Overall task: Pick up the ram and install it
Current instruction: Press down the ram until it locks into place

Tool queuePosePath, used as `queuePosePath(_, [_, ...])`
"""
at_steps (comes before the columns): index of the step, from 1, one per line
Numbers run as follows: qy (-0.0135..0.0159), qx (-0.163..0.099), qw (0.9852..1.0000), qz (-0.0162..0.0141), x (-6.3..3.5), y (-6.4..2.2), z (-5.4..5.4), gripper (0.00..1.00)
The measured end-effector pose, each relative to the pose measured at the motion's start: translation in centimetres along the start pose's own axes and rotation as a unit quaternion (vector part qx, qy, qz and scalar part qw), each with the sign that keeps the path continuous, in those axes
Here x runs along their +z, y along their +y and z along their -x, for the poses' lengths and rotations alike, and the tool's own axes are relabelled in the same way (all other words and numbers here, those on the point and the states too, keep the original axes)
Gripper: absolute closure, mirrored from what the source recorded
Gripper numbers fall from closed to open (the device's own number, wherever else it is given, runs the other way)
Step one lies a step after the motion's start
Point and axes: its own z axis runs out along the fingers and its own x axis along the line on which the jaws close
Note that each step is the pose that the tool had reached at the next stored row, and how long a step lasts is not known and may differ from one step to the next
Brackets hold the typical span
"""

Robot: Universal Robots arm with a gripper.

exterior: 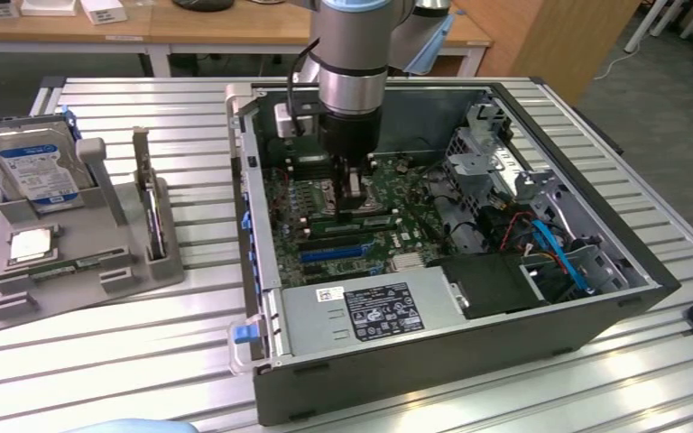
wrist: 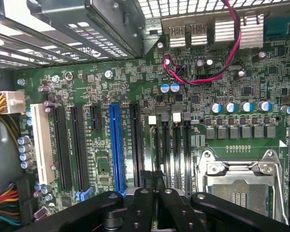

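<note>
Here, the install step: I have the gripper low inside the open PC case, over the motherboard.
Its fingers are pressed together above the memory slots; whether they pinch the ram I cannot tell. I judge that seating would need straight downward pressure. No writing is readable, the hard drive label included.
</note>
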Motion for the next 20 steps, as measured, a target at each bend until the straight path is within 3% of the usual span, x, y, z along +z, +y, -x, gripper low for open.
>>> queuePosePath(9, [-0.0001,0.000,1.0000,-0.0015,0.13,0.03,0.04,0.90])
queuePosePath(20, [0.0002,-0.001,1.0000,0.0071,-0.74,-0.22,-0.10,0.90])
